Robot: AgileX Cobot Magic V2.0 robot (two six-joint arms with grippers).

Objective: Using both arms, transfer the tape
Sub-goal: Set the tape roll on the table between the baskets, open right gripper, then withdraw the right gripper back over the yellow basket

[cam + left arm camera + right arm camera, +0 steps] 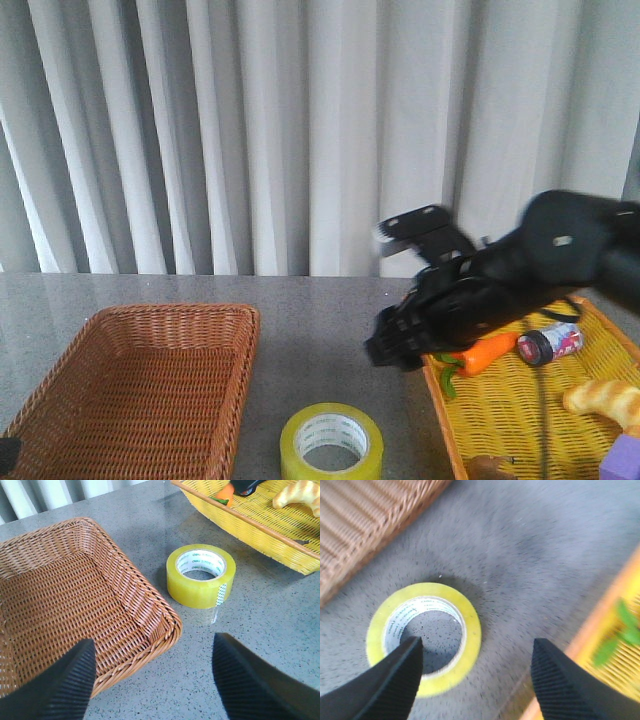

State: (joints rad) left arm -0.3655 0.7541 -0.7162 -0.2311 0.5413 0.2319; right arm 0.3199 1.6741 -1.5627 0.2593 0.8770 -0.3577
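Observation:
The tape, a yellow roll with a white core, lies flat on the grey table near the front edge, between two baskets. It also shows in the left wrist view and the right wrist view. My right arm reaches in from the right and hangs above and to the right of the roll. The right gripper is open and empty above the table, beside the yellow basket's edge. The left gripper is open and empty, well above the brown basket's near corner, short of the roll.
A brown wicker basket stands left of the tape. A yellow basket at the right holds a carrot, a small black-capped jar, bread and a purple block. A white curtain hangs behind the table.

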